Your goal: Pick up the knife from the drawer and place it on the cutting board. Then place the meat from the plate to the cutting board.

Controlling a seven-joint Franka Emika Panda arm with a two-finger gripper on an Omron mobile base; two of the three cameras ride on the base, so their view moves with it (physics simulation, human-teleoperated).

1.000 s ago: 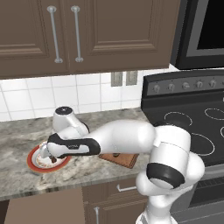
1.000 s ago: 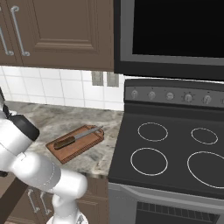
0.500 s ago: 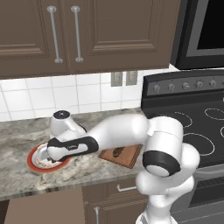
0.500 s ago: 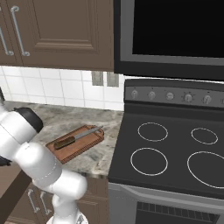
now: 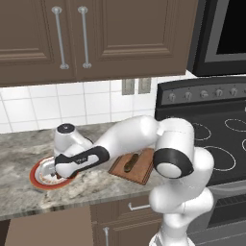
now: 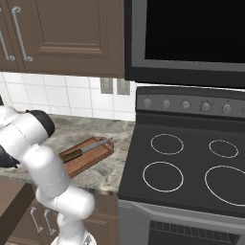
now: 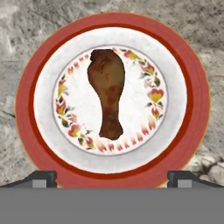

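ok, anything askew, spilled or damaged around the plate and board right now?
Nothing stands out. The meat lies whole in the middle of the plate, no spill on the counter. The knife lies lengthwise on the cutting board, within its rim. The gripper hangs over the plate, jaws open.

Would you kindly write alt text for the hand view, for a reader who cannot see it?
A brown drumstick-shaped piece of meat lies in the middle of a round white plate with a broad orange-red rim, on a grey speckled stone counter. The open gripper looks straight down on it, its dark fingertips at the plate's near edge.
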